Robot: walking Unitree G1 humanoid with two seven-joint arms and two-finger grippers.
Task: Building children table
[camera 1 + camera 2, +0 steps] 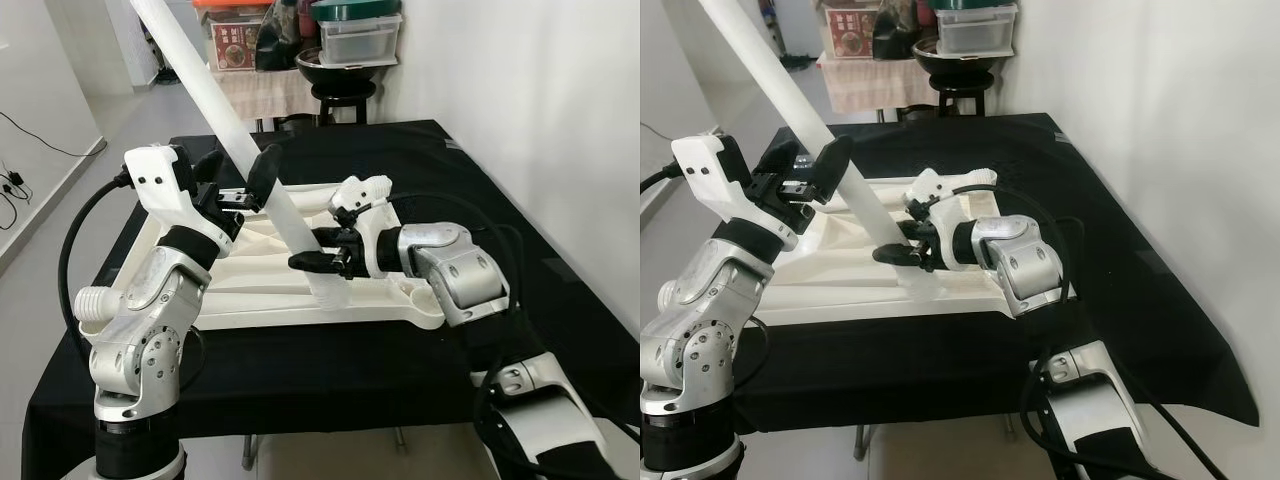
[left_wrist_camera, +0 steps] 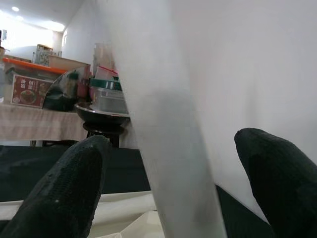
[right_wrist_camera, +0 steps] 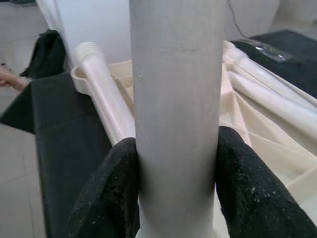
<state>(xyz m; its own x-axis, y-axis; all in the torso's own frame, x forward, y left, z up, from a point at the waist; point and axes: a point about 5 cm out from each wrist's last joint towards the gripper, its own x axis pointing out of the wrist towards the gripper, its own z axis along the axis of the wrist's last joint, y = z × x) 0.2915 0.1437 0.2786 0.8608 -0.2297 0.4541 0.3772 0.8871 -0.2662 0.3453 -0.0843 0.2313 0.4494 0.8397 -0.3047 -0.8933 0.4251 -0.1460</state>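
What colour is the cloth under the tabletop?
Plain black cloth, clearest in the left eye view.

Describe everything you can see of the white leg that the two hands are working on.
The leg is a long, smooth, round tube of white plastic, as it looks. It leans steeply, its top running out of the picture toward the robot's left, its lower end in the air above the white tabletop, which lies on a black cloth. The right hand is shut on it near the bottom, fingers pressed on both sides. The left hand sits higher, open, its fingers astride the leg with gaps.
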